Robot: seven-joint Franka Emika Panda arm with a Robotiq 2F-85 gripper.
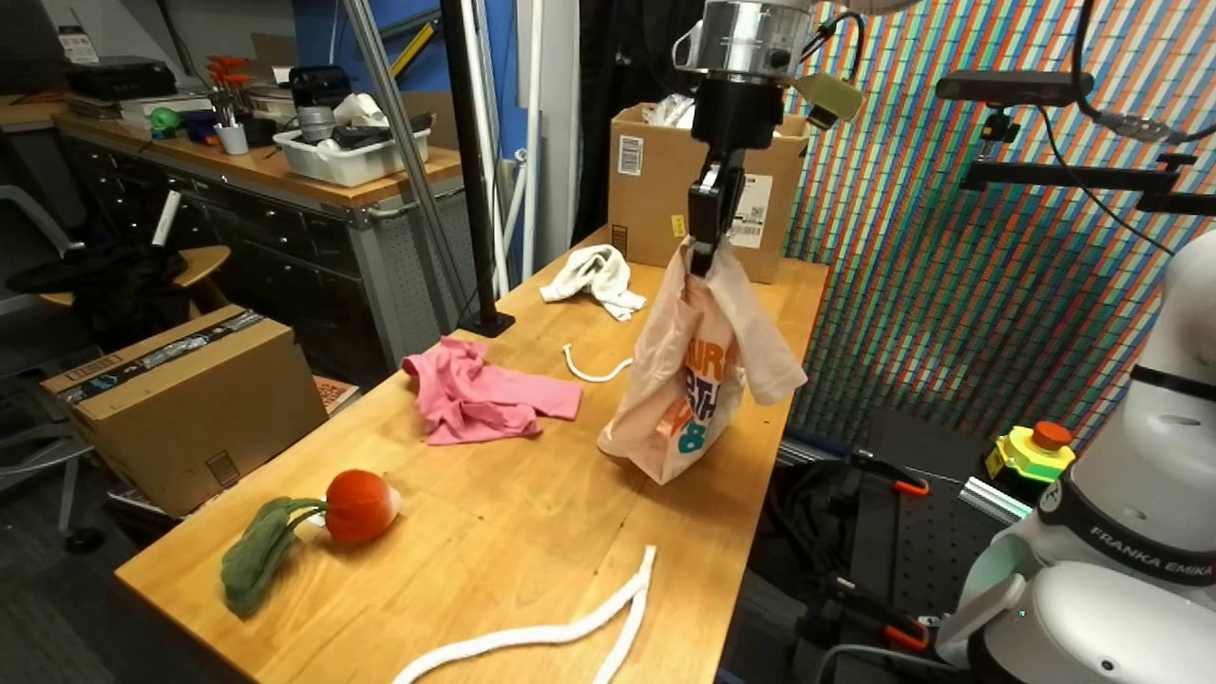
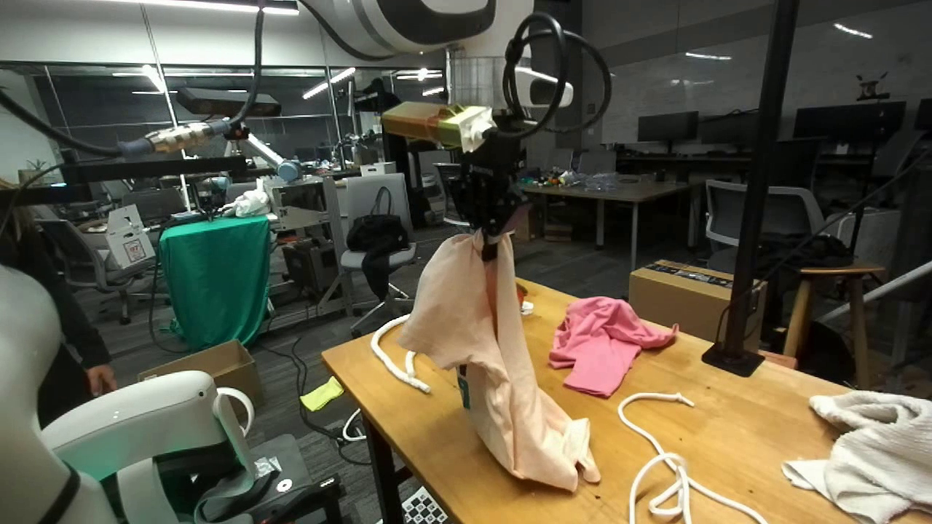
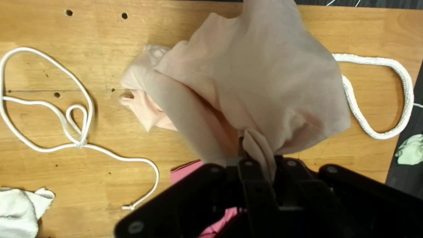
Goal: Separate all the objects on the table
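Observation:
A pale peach shirt with coloured letters hangs from my gripper, whose jaws are shut on a fold of it. Its lower end touches the table. In the wrist view the shirt spreads beyond the fingers and hides part of the thick white rope. A crumpled pink cloth lies by the long edge, partly behind the gripper in the wrist view. Farther along are an off-white cloth and a looped thin white cord. The red ball with green leaves rests near a corner.
An open cardboard box stands at the table's far end. A black post is fixed at the long edge, near the pink cloth. Beside the table on the floor side is a taped cardboard box. A red-topped stop button sits near the robot base.

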